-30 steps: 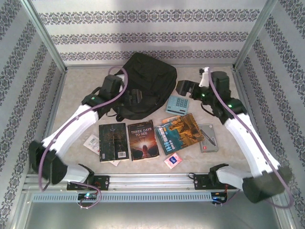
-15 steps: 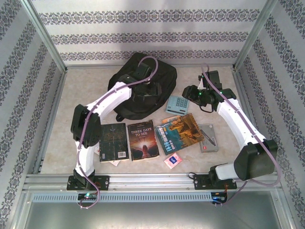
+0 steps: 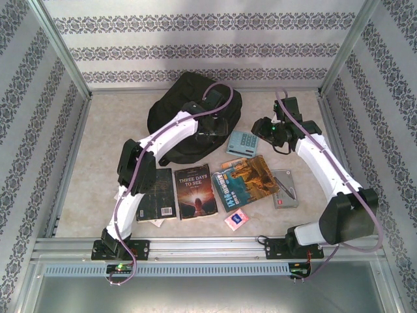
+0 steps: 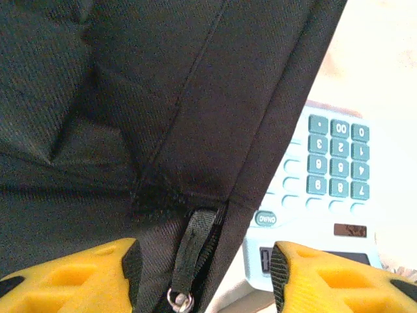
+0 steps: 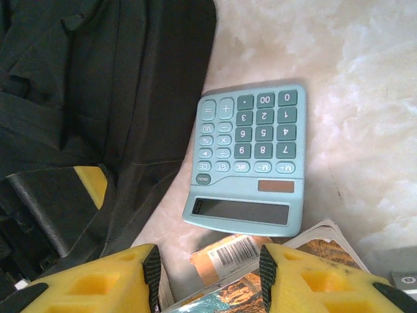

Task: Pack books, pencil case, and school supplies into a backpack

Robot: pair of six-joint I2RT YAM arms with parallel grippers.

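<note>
The black backpack point(image 3: 189, 107) lies at the back of the table. My left gripper point(image 3: 218, 138) hangs open over its right edge, and the zip pull point(image 4: 195, 238) lies between the jaws point(image 4: 205, 274) without touching either. My right gripper point(image 3: 258, 125) is also open, holding nothing point(image 5: 208, 274), just above the light blue calculator point(image 5: 251, 156) and the orange book's corner point(image 5: 228, 255). In front lie the black book point(image 3: 156, 193), the brown book point(image 3: 195, 190), the blue-and-orange book point(image 3: 249, 181), a pink-and-white packet point(image 3: 237, 219) and a grey pencil case point(image 3: 285, 188).
A white card point(image 3: 156, 222) sticks out from under the black book. Metal frame posts and patterned walls close in the table on three sides. The calculator point(image 3: 242, 142) lies right against the backpack's right edge, between the two grippers.
My left arm has swung from the backpack's left side across it to its right edge, and its jaws have narrowed. My right gripper has drawn back a little and narrowed too.
</note>
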